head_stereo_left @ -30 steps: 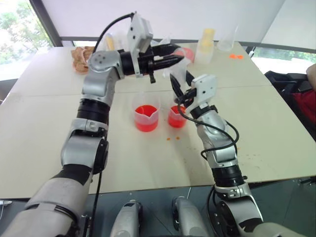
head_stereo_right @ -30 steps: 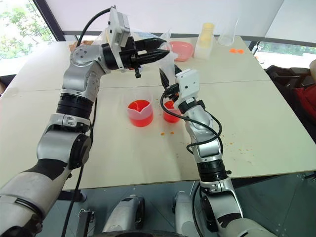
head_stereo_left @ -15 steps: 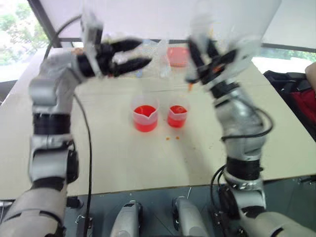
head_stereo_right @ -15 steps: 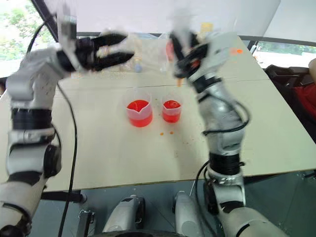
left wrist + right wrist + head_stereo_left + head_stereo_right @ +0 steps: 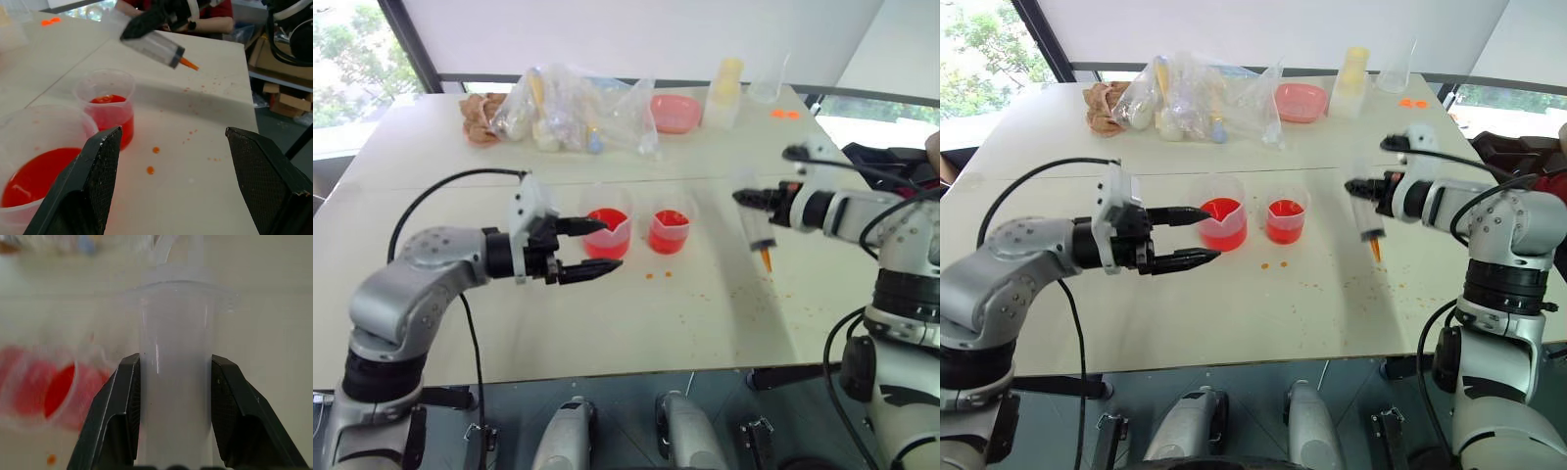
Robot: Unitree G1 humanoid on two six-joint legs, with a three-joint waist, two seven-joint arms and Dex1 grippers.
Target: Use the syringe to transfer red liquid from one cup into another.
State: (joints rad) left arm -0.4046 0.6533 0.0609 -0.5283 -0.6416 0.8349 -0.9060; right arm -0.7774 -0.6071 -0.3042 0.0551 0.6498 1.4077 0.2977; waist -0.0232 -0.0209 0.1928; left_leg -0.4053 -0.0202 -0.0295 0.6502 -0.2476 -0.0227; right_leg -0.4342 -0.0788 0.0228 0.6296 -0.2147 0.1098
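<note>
Pale beige table (image 5: 558, 323), seam running across its middle. Near the centre, wider beaker (image 5: 607, 233) and narrower beaker (image 5: 669, 231) side by side, red liquid (image 5: 605, 221) in both. Orange droplets (image 5: 658, 276) scattered toward the right edge. Along the far edge: plastic bag (image 5: 570, 108), pink bowl (image 5: 674, 113), yellow-capped bottle (image 5: 724, 92).

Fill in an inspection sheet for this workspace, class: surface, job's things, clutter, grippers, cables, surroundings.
Surface: pale table, orange droplets near the beakers.
Job's things: wide beaker and narrow beaker side by side, both holding red liquid; syringe off to their right, orange tip down.
Clutter: plastic bags, pink bowl at the far edge.
Grippers: left gripper open beside wide beaker; right gripper shut on syringe.
Cables: black cable looped over left arm.
Surroundings: windows behind.
</note>
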